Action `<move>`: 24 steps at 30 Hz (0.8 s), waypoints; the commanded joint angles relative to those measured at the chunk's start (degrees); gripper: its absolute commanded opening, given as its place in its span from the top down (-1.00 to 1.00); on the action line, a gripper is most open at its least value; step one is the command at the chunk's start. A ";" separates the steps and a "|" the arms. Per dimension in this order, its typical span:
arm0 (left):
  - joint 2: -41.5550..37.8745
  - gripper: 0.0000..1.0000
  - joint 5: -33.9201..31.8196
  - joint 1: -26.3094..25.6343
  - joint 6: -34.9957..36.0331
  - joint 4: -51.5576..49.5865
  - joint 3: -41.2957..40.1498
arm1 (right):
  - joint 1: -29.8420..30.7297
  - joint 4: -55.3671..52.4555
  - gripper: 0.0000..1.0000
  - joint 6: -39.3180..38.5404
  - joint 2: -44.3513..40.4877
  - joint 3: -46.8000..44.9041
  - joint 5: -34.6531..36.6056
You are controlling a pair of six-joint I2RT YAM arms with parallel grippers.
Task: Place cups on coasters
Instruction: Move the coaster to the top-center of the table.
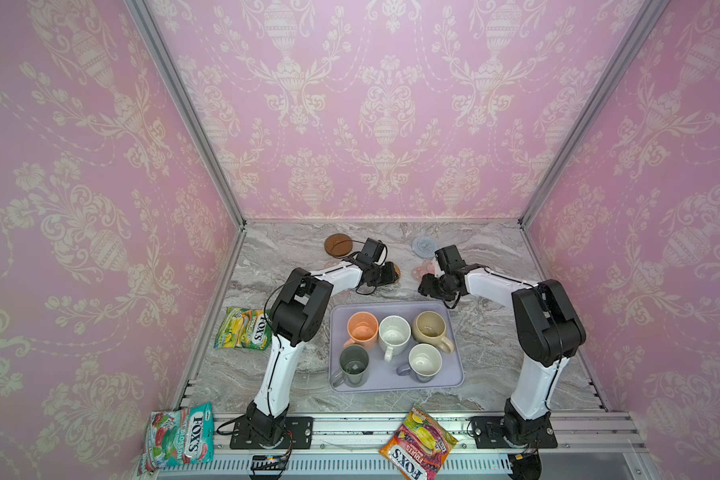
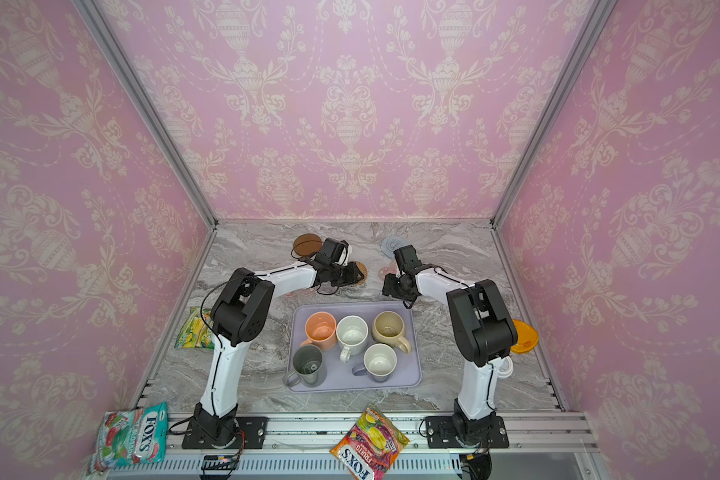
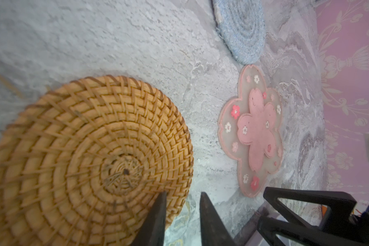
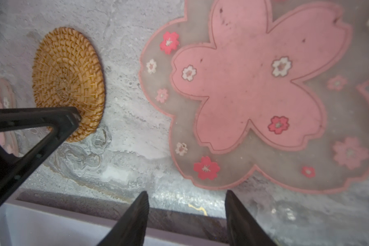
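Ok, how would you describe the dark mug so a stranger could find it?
Find the lavender tray in the middle of the marble table. The dark mug stands at its front left corner. It alone is grey-green; the peach mug behind it and the lavender mug beside it are pale.

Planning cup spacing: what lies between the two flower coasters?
The rattan coaster, with bare table on either side, as the right wrist view shows.

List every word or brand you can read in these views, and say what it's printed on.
"FOX'S": yellow-green sweets bag lying left of the tray; its smaller print is too blurred to read.
"FOX'S", "BLOSSOM": teal sweets bag at the front, by the left arm's base; the rest is too small to read.
"FOX'S", "FRUITS": orange-purple sweets bag on the front rail.
Nothing else carries readable text.
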 commanded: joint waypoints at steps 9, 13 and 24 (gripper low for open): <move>-5.39 0.34 -1.64 -0.35 1.52 -6.59 0.33 | 0.43 -1.44 -0.20 0.26 -3.04 2.13 -1.59; -6.57 0.30 -1.22 -0.36 2.23 -6.96 1.27 | 0.43 -1.44 -0.21 -0.09 -4.09 2.11 -1.59; -8.90 0.02 -6.75 1.36 10.99 -18.04 7.14 | 0.43 -2.31 -0.27 -2.52 -8.39 1.08 0.19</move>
